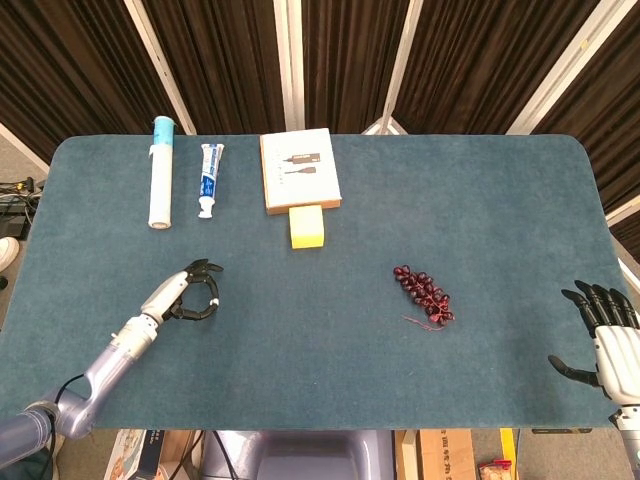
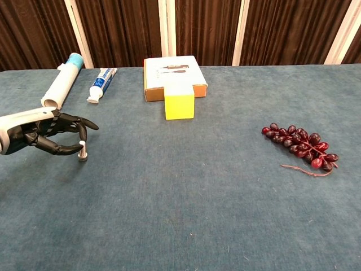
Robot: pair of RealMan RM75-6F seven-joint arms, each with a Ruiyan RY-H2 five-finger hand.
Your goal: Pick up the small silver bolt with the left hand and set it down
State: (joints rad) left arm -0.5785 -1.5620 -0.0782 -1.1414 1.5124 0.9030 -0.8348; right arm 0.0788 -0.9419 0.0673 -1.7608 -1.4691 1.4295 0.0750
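The small silver bolt [image 2: 83, 151] stands upright with its lower end on the blue cloth, pinched between the thumb and a finger of my left hand [image 2: 48, 134]. In the head view the same left hand [image 1: 187, 296] sits low over the table's left part, and the bolt [image 1: 214, 302] shows as a pale speck at its fingertips. My right hand [image 1: 603, 335] hovers at the table's right edge in the head view, fingers spread and holding nothing; the chest view does not show it.
A white tube with a blue cap [image 1: 160, 185], a toothpaste tube [image 1: 209, 178] and a flat box [image 1: 298, 169] lie along the back. A yellow block [image 1: 306, 226] sits before the box. A bunch of dark red grapes [image 1: 424, 294] lies right of centre.
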